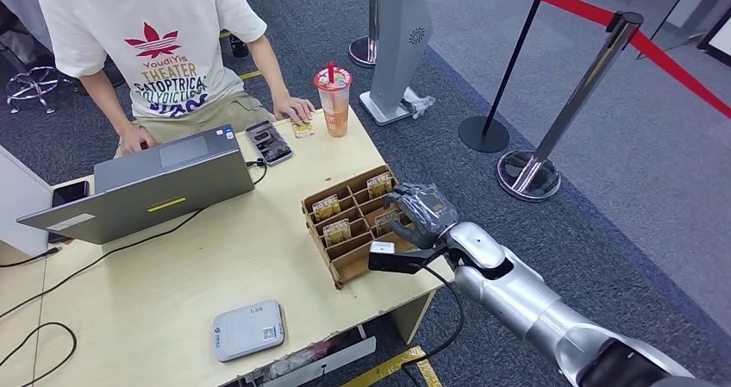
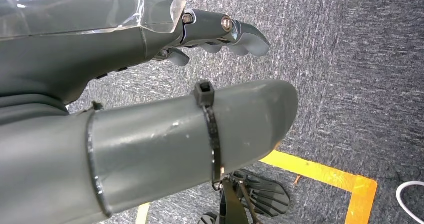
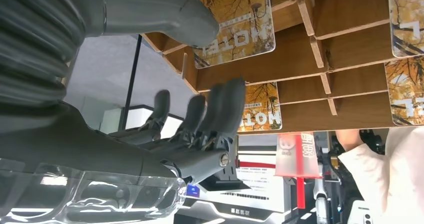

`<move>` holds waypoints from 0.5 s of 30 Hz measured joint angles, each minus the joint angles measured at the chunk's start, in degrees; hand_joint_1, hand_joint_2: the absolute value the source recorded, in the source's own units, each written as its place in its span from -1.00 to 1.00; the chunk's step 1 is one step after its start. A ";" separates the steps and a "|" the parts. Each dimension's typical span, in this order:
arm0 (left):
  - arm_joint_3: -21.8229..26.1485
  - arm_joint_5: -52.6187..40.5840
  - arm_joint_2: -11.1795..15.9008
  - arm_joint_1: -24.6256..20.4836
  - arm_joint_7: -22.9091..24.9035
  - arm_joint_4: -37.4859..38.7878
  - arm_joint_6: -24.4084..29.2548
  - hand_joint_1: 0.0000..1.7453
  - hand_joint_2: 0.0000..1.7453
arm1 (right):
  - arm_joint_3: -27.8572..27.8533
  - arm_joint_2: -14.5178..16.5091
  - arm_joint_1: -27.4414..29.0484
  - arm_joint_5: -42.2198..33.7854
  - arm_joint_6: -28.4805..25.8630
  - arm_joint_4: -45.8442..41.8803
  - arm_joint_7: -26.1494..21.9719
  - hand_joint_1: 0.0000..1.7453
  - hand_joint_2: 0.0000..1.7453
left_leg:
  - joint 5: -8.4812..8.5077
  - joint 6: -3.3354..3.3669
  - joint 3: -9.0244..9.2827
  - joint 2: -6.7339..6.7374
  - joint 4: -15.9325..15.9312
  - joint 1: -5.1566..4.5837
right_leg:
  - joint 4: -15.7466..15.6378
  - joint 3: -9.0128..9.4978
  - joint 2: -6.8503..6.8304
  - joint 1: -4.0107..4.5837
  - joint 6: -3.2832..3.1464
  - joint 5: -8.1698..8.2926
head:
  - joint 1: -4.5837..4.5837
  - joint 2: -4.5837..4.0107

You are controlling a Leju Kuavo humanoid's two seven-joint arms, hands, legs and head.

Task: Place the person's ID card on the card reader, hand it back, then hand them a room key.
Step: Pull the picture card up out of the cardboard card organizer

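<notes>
Right hand [image 1: 422, 215] hovers at centre frame, fingers apart and holding nothing, over the rack [image 1: 345, 266] of key cards, so it should straddle one card [image 1: 380, 221] with thumb and fingers, pinch its edge and lift straight out.

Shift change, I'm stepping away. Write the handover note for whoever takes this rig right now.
Right hand: open, fingers spread at the wooden key rack, holding nothing.
Left hand: hanging over the carpet, holding nothing.
Room key cards sit in the rack's slots.
The person's hand rests by a small card at the table's far edge.
Card reader is bare, near edge.
Left: pick a key, hand it over.
</notes>
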 joint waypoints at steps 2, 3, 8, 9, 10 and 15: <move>0.00 0.00 0.00 0.00 0.00 0.00 0.00 -1.00 -1.00 | 0.00 0.00 0.01 -0.01 0.03 0.09 -0.01 -0.01 1.00 | 0.00 0.00 0.00 0.00 0.00 0.00 | 0.00 0.00 0.00 0.00 0.00 0.00 | 0.00 0.00; -0.01 0.00 0.00 0.00 0.00 0.00 0.00 -1.00 -1.00 | 0.00 0.00 0.01 -0.02 0.06 0.10 0.00 -0.01 1.00 | 0.00 0.00 0.00 0.00 0.00 0.00 | 0.00 0.00 0.00 0.00 0.00 0.00 | 0.00 0.00; -0.01 0.01 0.00 0.00 0.00 0.00 0.00 -1.00 -1.00 | 0.02 -0.02 0.02 -0.04 0.24 0.13 0.04 -0.03 1.00 | 0.00 0.00 0.00 0.00 0.00 0.00 | 0.00 0.00 0.00 0.00 0.00 0.00 | 0.00 0.00; -0.01 0.02 0.00 0.00 0.00 0.00 0.00 -1.00 -1.00 | 0.03 -0.02 0.02 -0.04 0.28 0.13 0.07 -0.04 1.00 | 0.00 0.00 0.00 0.00 0.00 0.00 | 0.00 0.00 0.00 0.00 0.00 0.00 | 0.00 0.00; 0.00 0.06 0.00 0.00 0.00 0.00 0.00 -1.00 -1.00 | 0.05 -0.01 0.02 -0.04 0.32 0.13 0.09 -0.04 1.00 | 0.00 0.00 0.00 0.00 0.00 0.00 | 0.00 0.00 0.00 0.00 0.00 0.00 | 0.00 0.00; -0.01 0.23 0.00 0.00 0.00 0.00 0.00 -1.00 -1.00 | 0.29 0.00 0.01 -0.01 0.72 0.13 0.36 -0.06 1.00 | 0.00 0.00 0.00 0.00 0.00 0.00 | 0.00 0.00 0.00 0.00 0.00 0.00 | 0.00 0.00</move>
